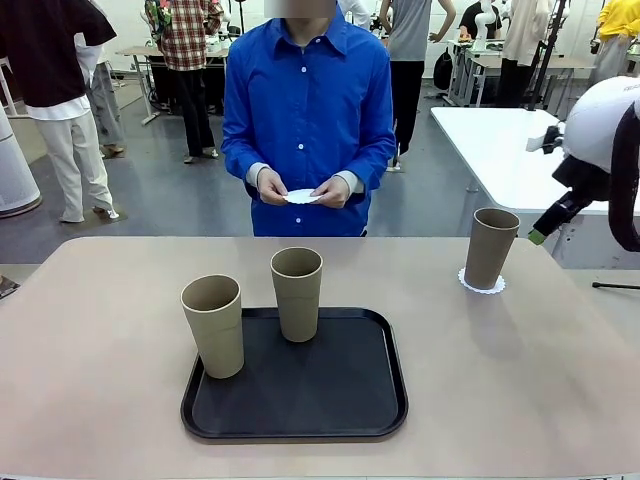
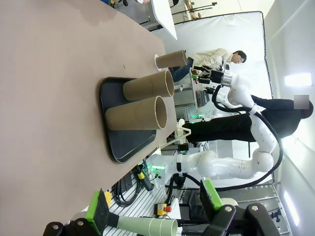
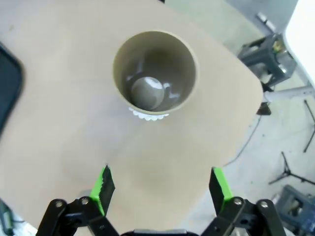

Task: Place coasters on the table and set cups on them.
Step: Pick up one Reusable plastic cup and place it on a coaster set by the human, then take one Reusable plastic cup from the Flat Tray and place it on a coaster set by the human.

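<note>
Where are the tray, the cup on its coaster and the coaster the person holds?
tray (image 1: 335, 392), front view, bare floor.
right cup (image 1: 492, 250), front view, side wall.
held coaster (image 1: 300, 197), front view, middle.

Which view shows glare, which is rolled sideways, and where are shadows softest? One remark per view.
Front view: even light, faint shadows around the cups on the tray. Left wrist view: rolled sideways, backdrop washed out. Right wrist view: glints inside the lone cup.

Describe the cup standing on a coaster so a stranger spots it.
On the beige table, look right of the black tray, toward the far edge. A tan cup stands there on a lacy white coaster; the other two stand on the tray.
</note>
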Robot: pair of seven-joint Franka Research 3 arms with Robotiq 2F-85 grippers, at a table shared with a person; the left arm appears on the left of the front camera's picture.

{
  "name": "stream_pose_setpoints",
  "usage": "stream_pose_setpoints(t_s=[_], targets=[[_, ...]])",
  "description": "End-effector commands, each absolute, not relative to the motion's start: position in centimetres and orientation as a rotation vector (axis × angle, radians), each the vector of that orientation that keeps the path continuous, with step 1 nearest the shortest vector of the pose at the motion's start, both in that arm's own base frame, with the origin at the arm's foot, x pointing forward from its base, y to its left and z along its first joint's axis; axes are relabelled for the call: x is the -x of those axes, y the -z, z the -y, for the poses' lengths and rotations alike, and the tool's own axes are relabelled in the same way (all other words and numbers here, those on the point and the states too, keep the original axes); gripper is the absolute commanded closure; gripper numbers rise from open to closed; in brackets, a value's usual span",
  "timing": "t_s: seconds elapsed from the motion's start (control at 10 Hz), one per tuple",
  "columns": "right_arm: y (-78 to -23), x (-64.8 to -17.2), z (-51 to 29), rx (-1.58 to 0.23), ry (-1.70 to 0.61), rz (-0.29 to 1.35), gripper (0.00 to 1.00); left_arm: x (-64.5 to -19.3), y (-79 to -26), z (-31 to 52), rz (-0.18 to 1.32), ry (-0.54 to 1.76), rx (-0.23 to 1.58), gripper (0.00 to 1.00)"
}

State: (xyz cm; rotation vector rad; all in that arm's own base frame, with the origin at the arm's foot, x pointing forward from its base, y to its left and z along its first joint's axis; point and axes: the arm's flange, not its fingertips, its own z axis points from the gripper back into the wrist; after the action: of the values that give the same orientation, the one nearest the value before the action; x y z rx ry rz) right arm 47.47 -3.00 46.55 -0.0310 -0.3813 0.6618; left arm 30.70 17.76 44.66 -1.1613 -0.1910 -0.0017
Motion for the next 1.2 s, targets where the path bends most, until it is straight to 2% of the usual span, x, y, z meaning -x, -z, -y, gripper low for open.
stream_pose_setpoints(t_s=[0.0,1.1], targets=[[-47.48,-46.40,0.29,0.069,-0.674,0.324,0.00,-30.54,-44.81,-17.89,0.196,0.004,1.166,0.00],[-47.48,-46.64,-0.06,0.073,-0.682,0.343,0.00,-30.54,-44.81,-17.89,0.196,0.004,1.166,0.00]])
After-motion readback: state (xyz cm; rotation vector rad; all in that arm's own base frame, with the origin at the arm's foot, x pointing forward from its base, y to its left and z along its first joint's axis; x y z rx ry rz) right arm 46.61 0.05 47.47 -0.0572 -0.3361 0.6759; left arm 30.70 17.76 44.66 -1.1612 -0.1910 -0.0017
